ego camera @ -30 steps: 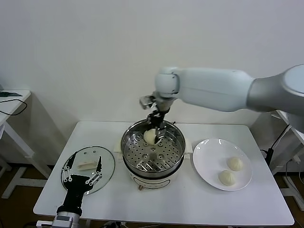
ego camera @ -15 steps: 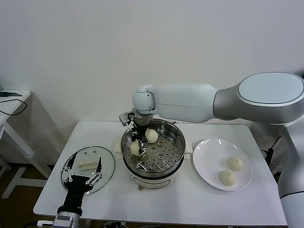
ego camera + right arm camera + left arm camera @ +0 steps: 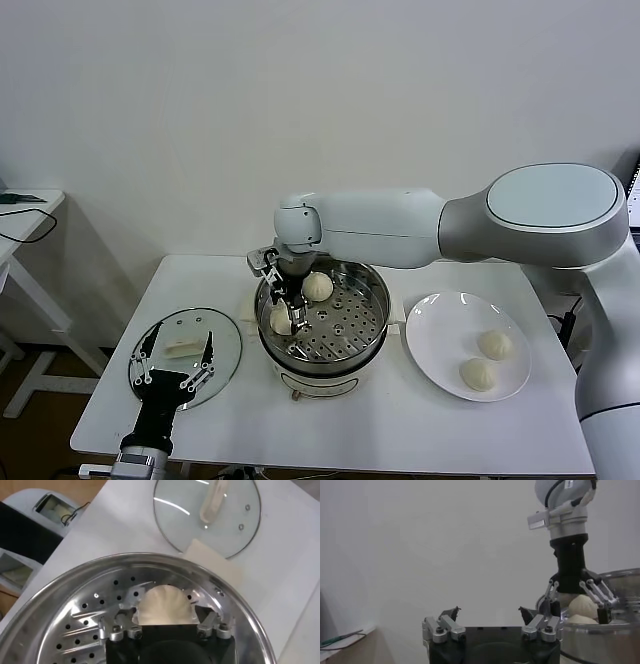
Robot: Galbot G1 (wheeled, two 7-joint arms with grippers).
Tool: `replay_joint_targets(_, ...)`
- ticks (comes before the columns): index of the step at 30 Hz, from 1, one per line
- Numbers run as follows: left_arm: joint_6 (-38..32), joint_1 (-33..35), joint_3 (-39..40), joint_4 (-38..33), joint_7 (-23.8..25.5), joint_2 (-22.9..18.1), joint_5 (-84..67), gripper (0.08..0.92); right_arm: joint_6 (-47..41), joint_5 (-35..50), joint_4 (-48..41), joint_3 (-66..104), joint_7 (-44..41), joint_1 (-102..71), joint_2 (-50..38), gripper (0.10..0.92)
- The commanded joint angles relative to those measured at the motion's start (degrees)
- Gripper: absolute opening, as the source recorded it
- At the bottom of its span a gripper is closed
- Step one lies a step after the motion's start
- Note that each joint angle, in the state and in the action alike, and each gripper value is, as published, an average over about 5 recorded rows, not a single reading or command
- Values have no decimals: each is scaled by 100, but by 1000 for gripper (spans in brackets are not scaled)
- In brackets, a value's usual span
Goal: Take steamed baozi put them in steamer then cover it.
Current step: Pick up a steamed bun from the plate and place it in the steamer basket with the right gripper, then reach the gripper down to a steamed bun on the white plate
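The steamer [image 3: 376, 300] stands mid-table, and its perforated tray shows in the right wrist view [image 3: 90, 625]. One baozi [image 3: 317, 286] lies at the tray's back. My right gripper [image 3: 287, 312] is down inside the pot at its left side, open around a second baozi [image 3: 164, 604] that sits low on the tray. Two more baozi [image 3: 494, 344] [image 3: 478, 374] lie on the white plate [image 3: 440, 340]. The cover [image 3: 226, 350] lies flat to the left of the pot, and it also shows in the right wrist view [image 3: 235, 530]. My left gripper [image 3: 177, 350] hangs open over it.
The white table [image 3: 400, 430] has its front edge close below the pot and the plate. A second table [image 3: 30, 215] stands off to the far left. A white wall runs behind. My right arm reaches across above the pot's back rim.
My right gripper carried the second baozi from the pot's back across to its left side and lowered it towards the tray. The left arm has not moved.
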Motion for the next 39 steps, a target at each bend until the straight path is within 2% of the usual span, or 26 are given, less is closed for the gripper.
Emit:
replay_joint_targets(1,-3,11,5,-8,-1,-1,13,823,116,-385,574,379,-169,436,-831,822)
replay_joint_targets(9,-37,27,16,6,1,25,56,823,777,-1313,1475,745,-1150,1060,-3106,823)
replay_joint_targets(13,-41,38,58,-7,4,42,70,823,1169,-1852,1450,630,-1582,1050,-4217,823)
replay_joint_targets(19,-61,83,108,-29,4,22,104,823,1402,-2437,1272,452,-1570,368,-5257,823)
replay_joint_targets(29,-97,171,108,11,-5,-56,177,823,1390,-2759,1280,868,-994,-1454,-5700,823)
replay_joint_targets(39,-104,191,86,78,-21,-66,214,823,1161,-2883,1220,1480,-417,-2272,-5540,823)
